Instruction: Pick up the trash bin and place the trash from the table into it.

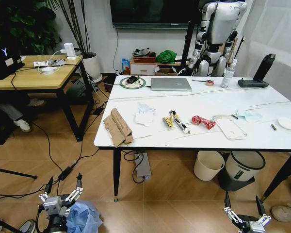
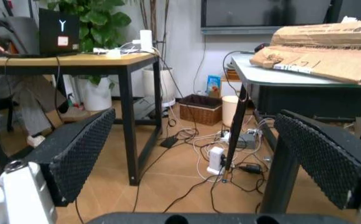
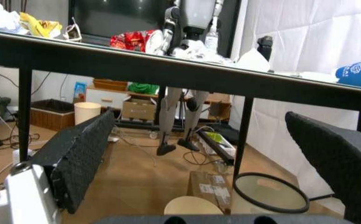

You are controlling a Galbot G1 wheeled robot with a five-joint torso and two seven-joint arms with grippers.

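While the trash (image 1: pixel 174 120) lies spread across the marble surface (image 1: pixel 262 136), the blue-bagged trash bin (image 1: pixel 84 217) sits on the floor below its near-left corner, just beside the left hand (image 1: pixel 63 193), fingers apart for grasping; the right hand (image 1: pixel 243 208) hangs open too.

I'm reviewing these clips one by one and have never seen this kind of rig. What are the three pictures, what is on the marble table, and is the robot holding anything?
It is a wheeled robot with two arms.

The head view looks down from its head. The left gripper and right gripper are held at about table height, both open and empty. Beside the left gripper sits the trash bin with its blue bag.

On the table lies the trash: folded cardboard, crumpled tissue, a yellow-black wrapper, a red wrapper, a clear tray and a white lid.

The other two pictures come from cameras on each wrist, looking out between the black finger pads from about table height.
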